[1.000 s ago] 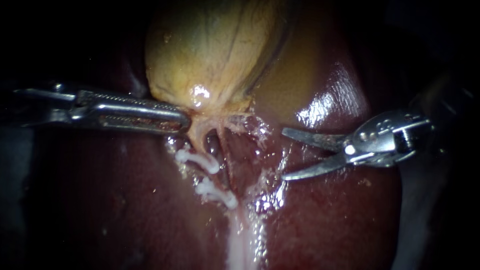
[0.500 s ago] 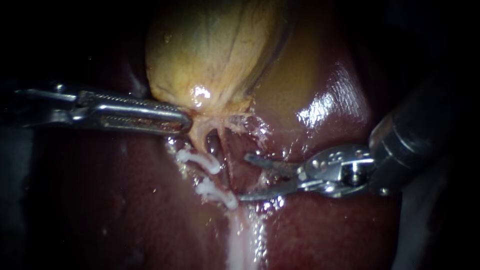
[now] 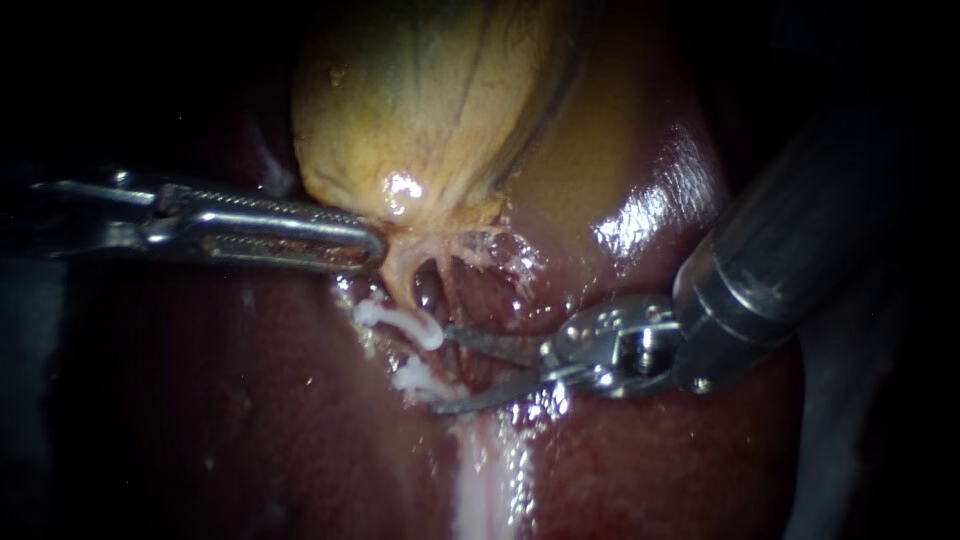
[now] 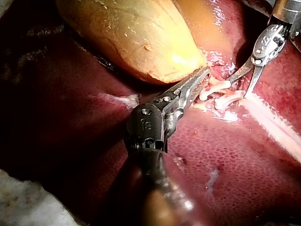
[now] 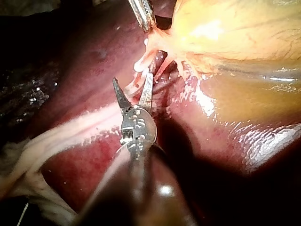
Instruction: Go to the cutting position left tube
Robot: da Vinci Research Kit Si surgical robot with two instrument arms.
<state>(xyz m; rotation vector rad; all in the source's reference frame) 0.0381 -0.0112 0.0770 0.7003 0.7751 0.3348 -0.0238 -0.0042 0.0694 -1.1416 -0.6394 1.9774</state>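
The yellow gallbladder [image 3: 430, 110] lies on the dark red liver [image 3: 250, 420]. My left instrument [image 3: 372, 248] comes in level from the left, its jaws shut on the gallbladder's neck; it also shows in the left wrist view [image 4: 203, 74]. Below the neck the left tube [image 3: 398, 280] carries two white clips, an upper clip [image 3: 400, 322] and a lower clip [image 3: 420, 380]. My right instrument [image 3: 442, 368] has thin blades, open, their tips at the right ends of the two clips. The right wrist view shows the same blades [image 5: 132, 80] spread just short of a clip [image 5: 139, 66].
A second strand [image 3: 447, 285] runs down from the neck just right of a dark gap. A pale whitish band [image 3: 485, 480] runs down the liver below the clips. The right instrument's thick dark shaft [image 3: 790, 230] crosses the liver's wet right side.
My right instrument has moved left and slightly down, from well right of the tubes to the two clips, with its blades open throughout. The left instrument and the gallbladder have stayed still.
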